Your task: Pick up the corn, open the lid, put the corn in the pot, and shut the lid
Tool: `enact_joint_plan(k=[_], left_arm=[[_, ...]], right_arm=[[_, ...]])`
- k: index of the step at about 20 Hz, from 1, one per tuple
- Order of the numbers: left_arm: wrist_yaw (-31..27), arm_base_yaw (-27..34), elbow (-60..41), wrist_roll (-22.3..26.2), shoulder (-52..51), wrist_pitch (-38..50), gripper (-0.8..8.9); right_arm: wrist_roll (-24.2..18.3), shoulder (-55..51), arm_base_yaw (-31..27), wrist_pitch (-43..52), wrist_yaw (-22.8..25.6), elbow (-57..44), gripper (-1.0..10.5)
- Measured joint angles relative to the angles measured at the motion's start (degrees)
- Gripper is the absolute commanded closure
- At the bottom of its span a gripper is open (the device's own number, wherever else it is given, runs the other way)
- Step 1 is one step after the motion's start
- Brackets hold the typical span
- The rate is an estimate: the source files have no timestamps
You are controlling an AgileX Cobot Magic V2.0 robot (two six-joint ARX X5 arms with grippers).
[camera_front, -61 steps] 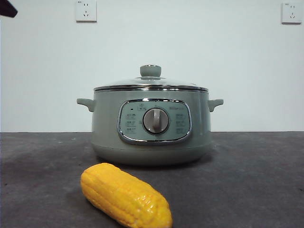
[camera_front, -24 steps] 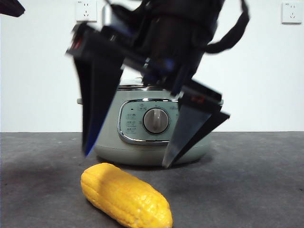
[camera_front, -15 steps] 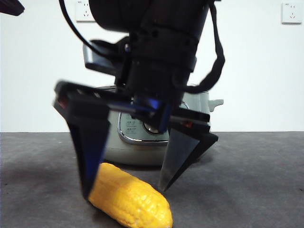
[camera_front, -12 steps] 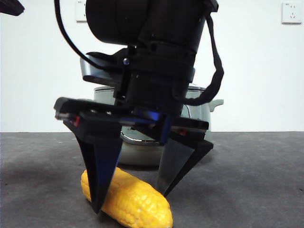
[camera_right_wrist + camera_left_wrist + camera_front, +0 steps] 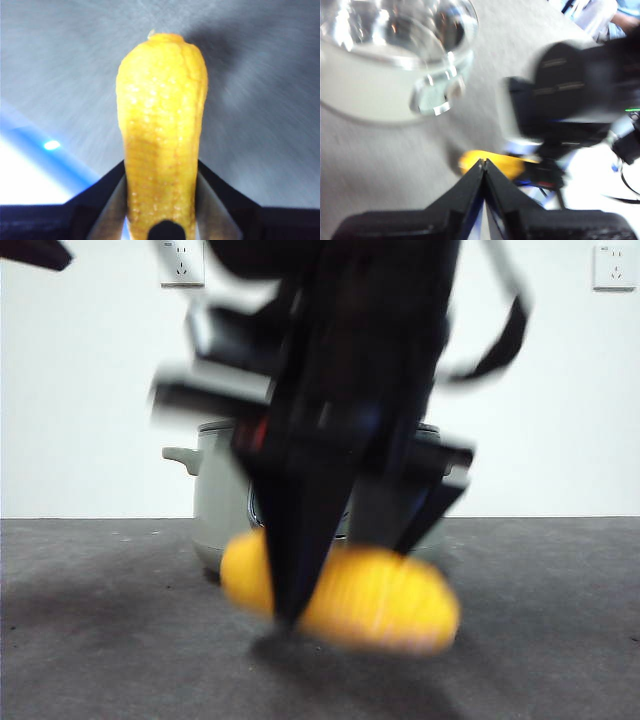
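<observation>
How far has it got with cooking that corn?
Done: the right gripper is shut on the corn and has it off the table. In hand: carrying it. Left: the lid is on the pot; it must be opened, the corn dropped in, then closed.

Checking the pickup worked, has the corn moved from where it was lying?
Yes. The corn, in the right pincer, sits higher, overlapping the pot base.

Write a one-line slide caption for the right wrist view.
Right gripper clamps the yellow corn between its black jaws above the grey table.
</observation>
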Motion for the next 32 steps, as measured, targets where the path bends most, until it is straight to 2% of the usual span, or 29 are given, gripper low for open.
enact_joint_plan(k=[7,8,10,11,14,17,20,23,29,32], left_arm=[[-0.8,0.0,15.4,0.9,20.0,1.0,8.07],[-1.9,0.0,18.4,1.0,23.4,1.1,7.32],[-2.8,0.0,25.5,1.1,30.4,0.2,4.02],[-2.9,0.0,29.4,1.1,33.8,-1.2,3.24],[-3.6,-0.2,39.1,1.2,41.9,-5.3,3.05],[-7.0,-1.4,48.6,2.2,49.1,-9.7,2.09],[-13.7,-4.0,59.8,5.0,57.2,-14.3,2.07],[-19.0,-6.9,66.7,6.5,62.9,-14.5,2.07],[-24.5,-11.1,68.4,7.6,69.0,-13.6,2.16],[-24.9,-11.7,68.4,8.7,69.8,-13.5,2.21]], right_arm=[[-0.2,-21.0,0.0,-12.1,1.1,0.2,9.5],[-0.1,-23.5,0.0,-12.7,1.1,0.2,9.5],[0.2,-27.8,0.0,-13.6,1.1,0.2,9.5],[0.8,-29.7,0.0,-13.5,1.1,0.2,9.5],[2.2,-33.1,0.0,-13.6,1.2,0.2,9.5],[3.4,-34.7,0.0,-13.8,1.3,0.2,9.5],[4.9,-34.9,0.0,-13.8,1.5,0.2,9.5],[5.3,-34.9,0.0,-14.3,1.5,0.2,9.5],[5.5,-34.9,0.1,-16.8,1.5,0.2,9.5],[5.5,-34.9,0.1,-16.8,1.5,0.2,9.5]])
